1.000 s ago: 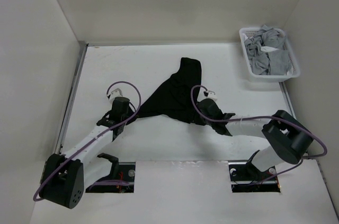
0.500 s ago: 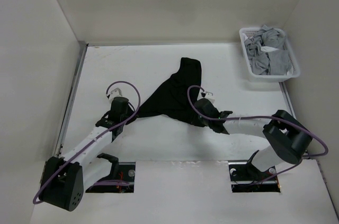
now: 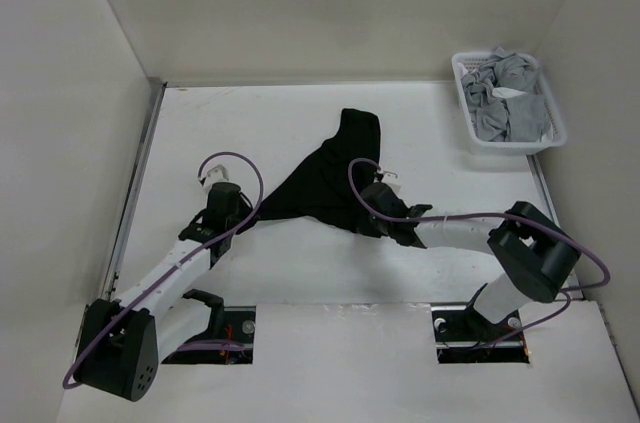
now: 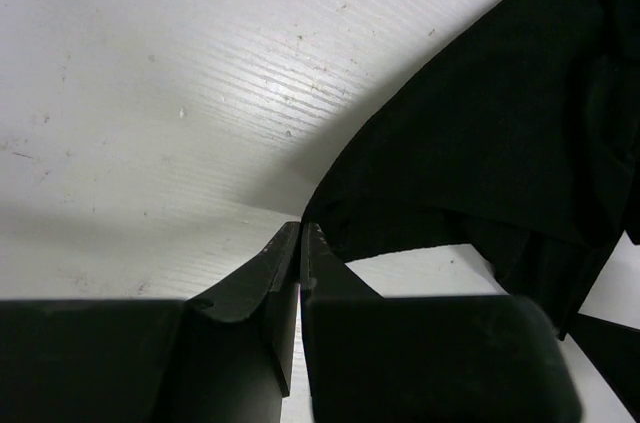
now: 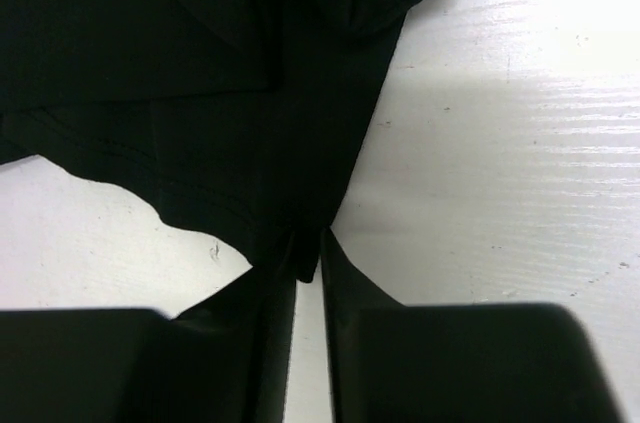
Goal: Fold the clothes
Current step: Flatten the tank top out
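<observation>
On the bench (image 3: pixel 250 123), black T-shirt (image 3: pixel 330 181) is lying bunched, near edge spanning both arms; left end effector (image 4: pixel 301 231) is pinching one corner, right end effector (image 5: pixel 308 248) clamping the other.

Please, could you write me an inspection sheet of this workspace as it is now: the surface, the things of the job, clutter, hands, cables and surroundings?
Surface: white table, bare where visible, with a few faint marks.
Job's things: black T-shirt lies crumpled mid-table, drawn out between the two hands, not yet folded.
Clutter: white basket at the far right corner, holding light grey garments.
Hands: left hand shut on the shirt's left corner; right hand closed on its near right edge.
Cables: a purple cable loops over each arm; the right loop passes above the shirt.
Surroundings: plain white walls on three sides.
</observation>
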Robot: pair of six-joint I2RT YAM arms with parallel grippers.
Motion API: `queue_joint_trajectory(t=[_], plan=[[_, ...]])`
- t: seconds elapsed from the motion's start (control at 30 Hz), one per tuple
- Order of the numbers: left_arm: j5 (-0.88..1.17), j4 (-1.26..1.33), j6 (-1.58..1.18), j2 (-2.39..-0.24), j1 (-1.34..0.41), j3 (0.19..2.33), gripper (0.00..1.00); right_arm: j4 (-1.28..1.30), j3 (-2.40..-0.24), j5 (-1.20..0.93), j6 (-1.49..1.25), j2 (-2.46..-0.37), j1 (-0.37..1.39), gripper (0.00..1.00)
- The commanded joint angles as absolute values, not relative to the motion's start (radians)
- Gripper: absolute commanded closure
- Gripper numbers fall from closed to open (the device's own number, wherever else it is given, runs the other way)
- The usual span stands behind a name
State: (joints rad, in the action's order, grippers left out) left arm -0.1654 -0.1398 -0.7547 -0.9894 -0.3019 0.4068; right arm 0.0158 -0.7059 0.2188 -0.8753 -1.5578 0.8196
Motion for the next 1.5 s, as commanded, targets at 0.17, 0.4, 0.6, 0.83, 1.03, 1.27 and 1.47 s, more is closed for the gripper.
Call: queue_joint_trajectory(t=[0.17,0.4,0.6,0.83,1.03,1.27,1.47], plan=[[-0.13,-0.078,-0.752,-0.976,-0.281,0.41,0.98,-0.02,-0.666,0.23,-0.899,-1.507,0.812,0.97],[-0.109,-0.171,-0.769,-0.839,-0.334,0.612,1.0,0.2,-0.73,0.425,-0.741,-1.041,0.826,1.0],[-0.138,-0.301,-0.729,-0.706,-0.344,0.967,1.0,0.48,-1.108,0.682,-0.491,-0.71,0.909,1.0],[-0.178,-0.284,-0.707,-0.745,-0.338,1.362,1.0,0.456,-1.63,0.882,-0.16,-0.794,1.09,1.0],[-0.216,-0.273,-0.684,-0.804,-0.332,1.604,1.0,0.29,-1.891,0.942,0.096,-0.906,1.292,1.0],[-0.258,-0.213,-0.681,-0.854,-0.324,1.49,0.99,0.138,-1.729,0.919,0.175,-0.976,1.196,1.0],[-0.276,-0.115,-0.724,-0.978,-0.208,1.261,0.99,0.244,-1.602,0.516,-0.156,-1.115,0.747,1.0]])
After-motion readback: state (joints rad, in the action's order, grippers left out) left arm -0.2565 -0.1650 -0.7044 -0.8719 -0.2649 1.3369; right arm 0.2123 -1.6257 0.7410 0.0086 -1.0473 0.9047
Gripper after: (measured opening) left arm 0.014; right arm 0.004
